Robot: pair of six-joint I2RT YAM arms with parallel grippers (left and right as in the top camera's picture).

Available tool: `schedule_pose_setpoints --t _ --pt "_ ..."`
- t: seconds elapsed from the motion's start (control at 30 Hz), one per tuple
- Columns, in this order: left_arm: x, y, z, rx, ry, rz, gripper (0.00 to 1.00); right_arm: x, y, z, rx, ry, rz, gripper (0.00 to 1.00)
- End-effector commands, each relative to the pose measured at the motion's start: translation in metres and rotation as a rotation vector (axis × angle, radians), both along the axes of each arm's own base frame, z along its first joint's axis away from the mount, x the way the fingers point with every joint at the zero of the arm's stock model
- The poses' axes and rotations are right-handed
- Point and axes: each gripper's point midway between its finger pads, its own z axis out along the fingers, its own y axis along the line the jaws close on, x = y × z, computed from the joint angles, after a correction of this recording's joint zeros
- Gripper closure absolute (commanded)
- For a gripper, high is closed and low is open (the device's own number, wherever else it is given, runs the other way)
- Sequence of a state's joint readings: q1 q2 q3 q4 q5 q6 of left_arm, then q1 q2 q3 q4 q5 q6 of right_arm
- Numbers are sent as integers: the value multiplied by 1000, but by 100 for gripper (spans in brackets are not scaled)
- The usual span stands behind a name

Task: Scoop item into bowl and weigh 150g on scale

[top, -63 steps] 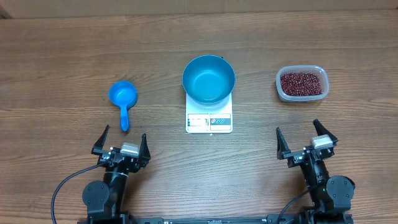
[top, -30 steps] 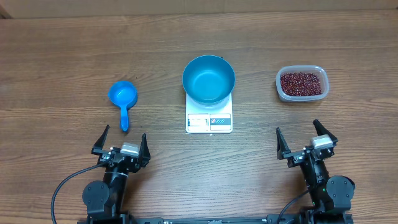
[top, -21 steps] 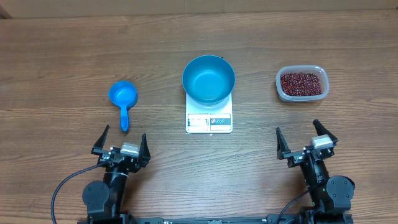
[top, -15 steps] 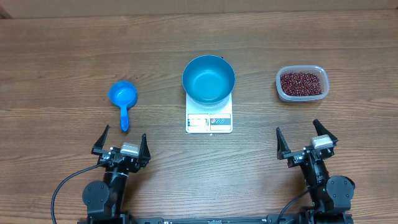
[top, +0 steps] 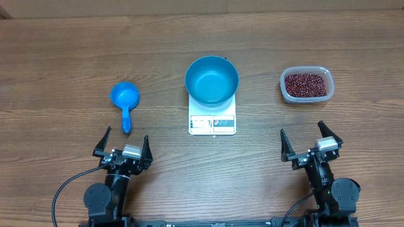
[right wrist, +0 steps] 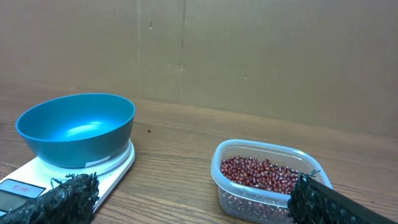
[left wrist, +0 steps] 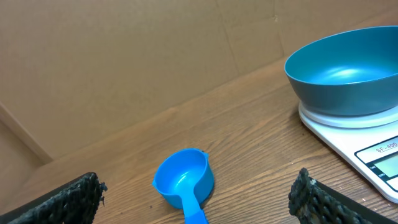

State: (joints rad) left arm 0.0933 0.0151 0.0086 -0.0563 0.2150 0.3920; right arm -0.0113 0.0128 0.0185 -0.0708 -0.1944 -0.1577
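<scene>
**Both arms low, jaws wide, bowl on scale**

Blue bowl (top: 211, 80) sits empty on white scale (top: 212, 123), centre of table (top: 63, 57). Beans (top: 307, 84) heaped in clear tub (top: 284, 91), well R of scale. Blue scoop (top: 125, 101) lies L, handle twd left gripper (top: 126, 135). Left gripper & right gripper (top: 302, 129): jaws spread wide, holding nothing.

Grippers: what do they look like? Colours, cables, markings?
Both black: left gripper and right gripper, two slim fingers each, with a silver block at the wrist. The fingertip pads look rough and black. A black cable loops from the left arm's base. No legible markings.
</scene>
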Motion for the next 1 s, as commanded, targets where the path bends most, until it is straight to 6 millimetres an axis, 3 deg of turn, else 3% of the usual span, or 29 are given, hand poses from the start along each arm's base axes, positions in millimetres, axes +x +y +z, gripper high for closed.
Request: schedule_pose_setpoints --t 0.0,0.97 --pt "0 1 0 -13 -4 7 1 0 0 -2 4 -3 -4 0" --pt "0 7 -1 0 -2 44 0 0 0 -2 4 -3 -4 0"
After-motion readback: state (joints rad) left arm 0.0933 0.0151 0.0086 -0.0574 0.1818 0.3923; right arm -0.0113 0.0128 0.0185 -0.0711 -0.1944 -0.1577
